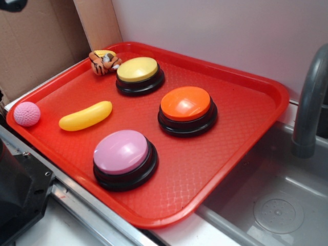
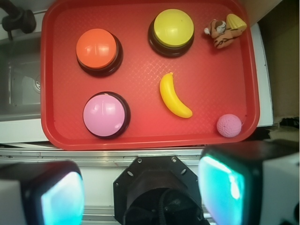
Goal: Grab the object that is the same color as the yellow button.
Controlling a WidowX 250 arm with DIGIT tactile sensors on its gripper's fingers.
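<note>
A glossy yellow toy banana [image 1: 85,116] lies on the red tray [image 1: 225,154] near its left side, between the pink ball and the pink-topped button. It also shows in the wrist view [image 2: 174,96]. The yellow button [image 1: 139,74] stands at the tray's far side, and shows in the wrist view [image 2: 172,30]. My gripper [image 2: 143,192] is open and empty, high above the table and off the tray's near edge. Its two pads [image 2: 220,190] are wide apart. The gripper itself is out of the exterior view but for a dark tip at the top left corner.
An orange-topped button [image 1: 186,109] and a pink-topped button [image 1: 124,158] stand on the tray. A pink dimpled ball [image 1: 26,113] sits at the tray's left corner, a striped plush tiger [image 1: 104,61] at the far corner. A grey sink [image 1: 277,205] with a faucet [image 1: 310,102] lies to the right. The robot's black base [image 2: 157,190] is below the gripper.
</note>
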